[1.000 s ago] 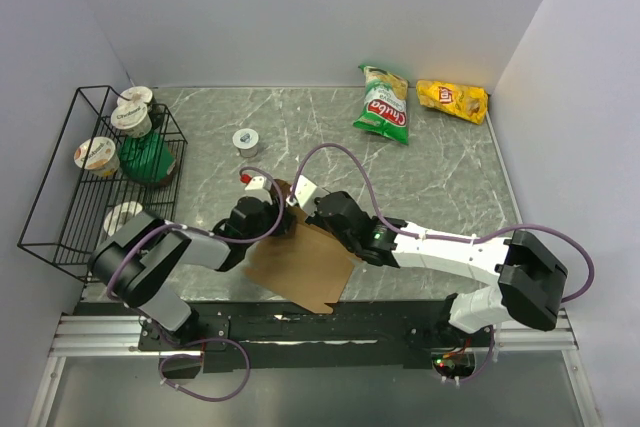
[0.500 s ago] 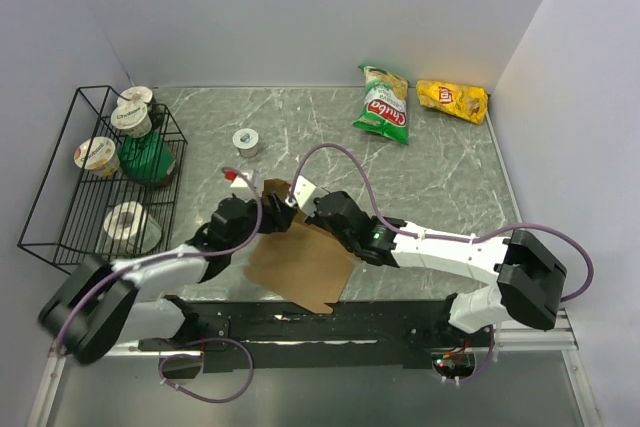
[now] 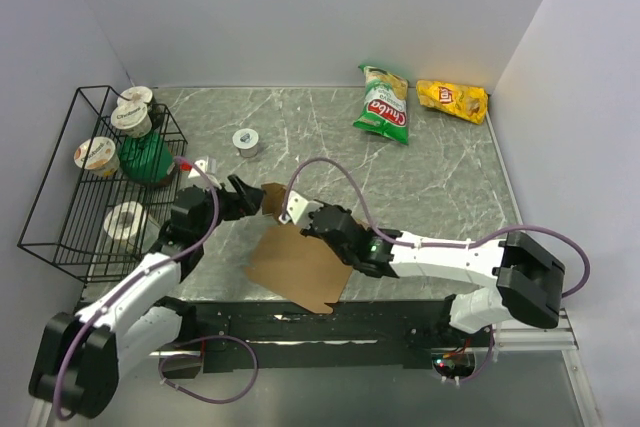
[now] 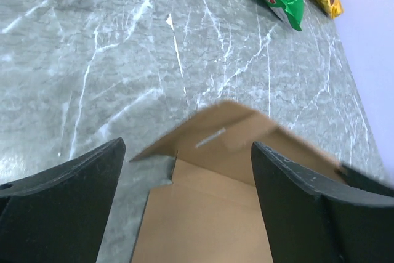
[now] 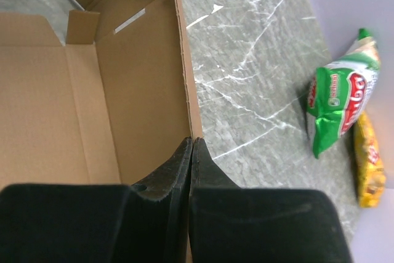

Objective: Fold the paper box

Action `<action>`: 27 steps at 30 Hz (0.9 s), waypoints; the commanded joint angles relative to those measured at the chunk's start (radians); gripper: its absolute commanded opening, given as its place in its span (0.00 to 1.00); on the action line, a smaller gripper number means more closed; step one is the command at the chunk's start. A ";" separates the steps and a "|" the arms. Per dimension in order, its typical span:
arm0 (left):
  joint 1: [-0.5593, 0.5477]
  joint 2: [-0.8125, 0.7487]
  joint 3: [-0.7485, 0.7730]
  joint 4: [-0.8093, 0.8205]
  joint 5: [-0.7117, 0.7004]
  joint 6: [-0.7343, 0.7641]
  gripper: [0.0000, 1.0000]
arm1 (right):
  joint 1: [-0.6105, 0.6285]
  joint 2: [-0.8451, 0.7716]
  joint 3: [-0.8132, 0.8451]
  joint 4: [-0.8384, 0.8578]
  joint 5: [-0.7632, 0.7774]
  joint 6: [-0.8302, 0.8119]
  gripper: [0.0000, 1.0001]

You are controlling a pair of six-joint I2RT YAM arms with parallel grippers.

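Right fingers astride paper box wall (pinched)

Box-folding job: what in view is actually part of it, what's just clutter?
In play: paper box, right gripper shut on its wall, left gripper open by its flap.
Clutter: green snack bag, yellow snack bag, small round container, wire rack with cups.

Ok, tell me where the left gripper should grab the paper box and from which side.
Probably the upright flap at the paper box's far-left corner, coming from the left: it is a thin standing sheet facing the open left gripper, and the right gripper pinches the adjoining wall.
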 commanded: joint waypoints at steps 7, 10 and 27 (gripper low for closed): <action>0.035 0.197 0.121 0.182 0.181 -0.010 0.98 | 0.098 0.142 -0.057 -0.083 0.125 0.005 0.00; 0.037 0.231 0.131 0.205 0.217 0.000 0.98 | 0.103 0.155 -0.066 -0.031 0.156 -0.013 0.00; 0.037 0.414 0.139 0.419 0.362 -0.011 0.99 | 0.129 0.190 -0.057 -0.068 0.187 -0.018 0.00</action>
